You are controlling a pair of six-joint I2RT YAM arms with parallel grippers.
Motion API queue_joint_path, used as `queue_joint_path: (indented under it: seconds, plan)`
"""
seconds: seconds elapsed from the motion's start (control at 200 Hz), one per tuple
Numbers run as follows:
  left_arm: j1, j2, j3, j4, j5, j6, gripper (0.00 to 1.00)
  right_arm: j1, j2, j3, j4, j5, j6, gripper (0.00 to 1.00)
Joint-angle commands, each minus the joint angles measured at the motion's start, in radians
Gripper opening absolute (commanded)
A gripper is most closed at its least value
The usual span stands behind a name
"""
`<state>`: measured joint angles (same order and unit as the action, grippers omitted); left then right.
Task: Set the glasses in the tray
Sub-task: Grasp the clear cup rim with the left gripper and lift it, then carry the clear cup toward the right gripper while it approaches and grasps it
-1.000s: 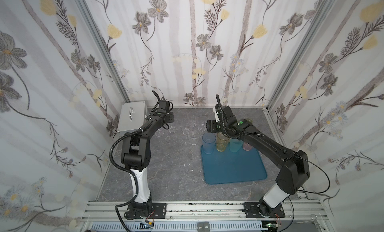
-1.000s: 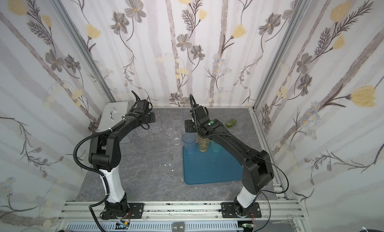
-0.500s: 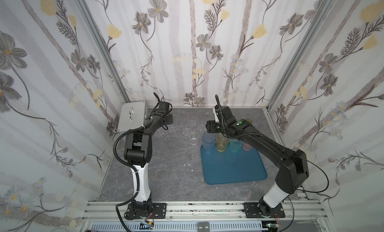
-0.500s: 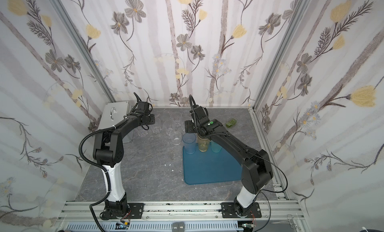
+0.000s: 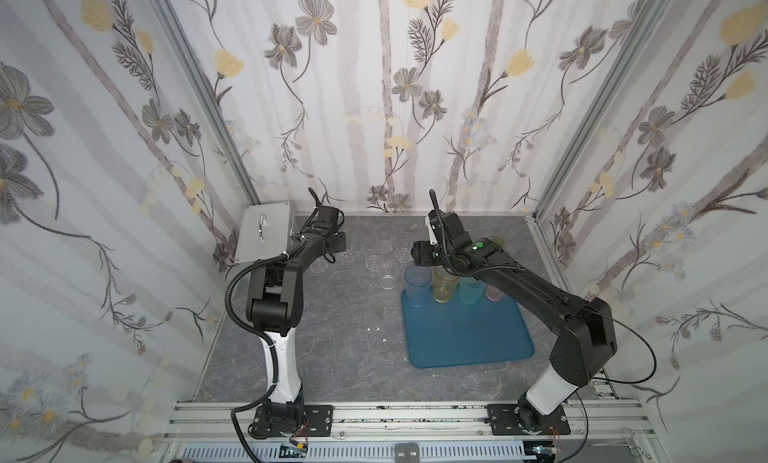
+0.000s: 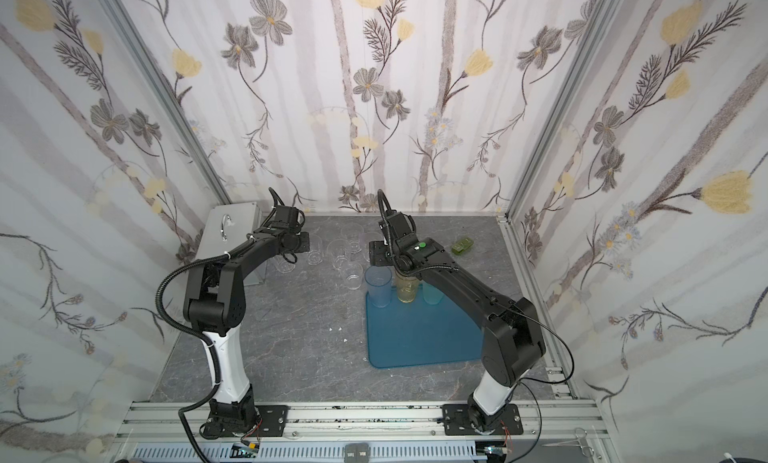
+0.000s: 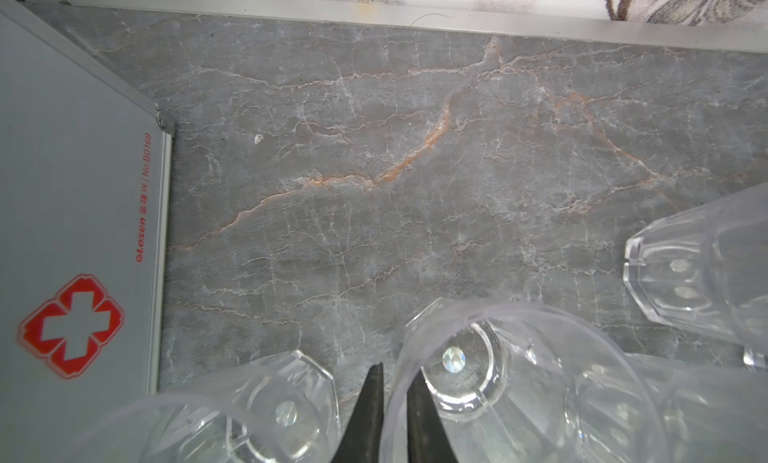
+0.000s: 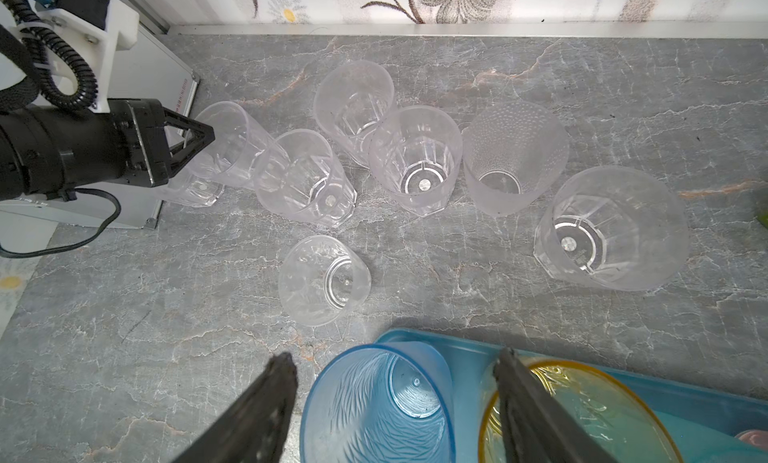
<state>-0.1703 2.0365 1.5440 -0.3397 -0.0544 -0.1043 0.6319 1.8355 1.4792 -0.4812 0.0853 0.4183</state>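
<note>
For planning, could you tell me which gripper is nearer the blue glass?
Right. The right gripper, open, straddles the blue glass; the left gripper pinches a clear glass by the metal case.

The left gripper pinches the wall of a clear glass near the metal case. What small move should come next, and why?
Probably a short straight lift. The left gripper holds the clear glass by its wall, one finger inside, one outside, and neighbouring glasses stand close on both sides, so dragging sideways could knock them. The tray has free room.
</note>
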Motion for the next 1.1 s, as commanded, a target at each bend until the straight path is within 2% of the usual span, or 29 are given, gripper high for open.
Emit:
queue_joint_path:
  seconds: [0.0, 0.405, 0.62, 0.839, 1.094]
  plan:
    - [-0.001, -0.022, -0.027, -0.005, 0.012, 0.015, 0.09, 0.002, 0.005, 0.000, 0.054, 0.007, 0.012, 0.75]
    - [-0.010, -0.149, -0.085, -0.007, 0.041, -0.034, 0.02, 0.013, 0.003, 0.011, 0.060, 0.003, 0.015, 0.74]
    - [-0.041, -0.305, -0.143, -0.007, 0.016, -0.110, 0.01, 0.037, -0.022, 0.029, 0.066, 0.012, 0.039, 0.74]
    - [-0.150, -0.463, -0.226, -0.004, -0.086, -0.227, 0.01, 0.107, -0.057, 0.027, 0.133, 0.023, 0.115, 0.73]
    - [-0.324, -0.550, -0.295, 0.011, -0.170, -0.348, 0.02, 0.181, -0.061, 0.031, 0.195, 0.066, 0.150, 0.71]
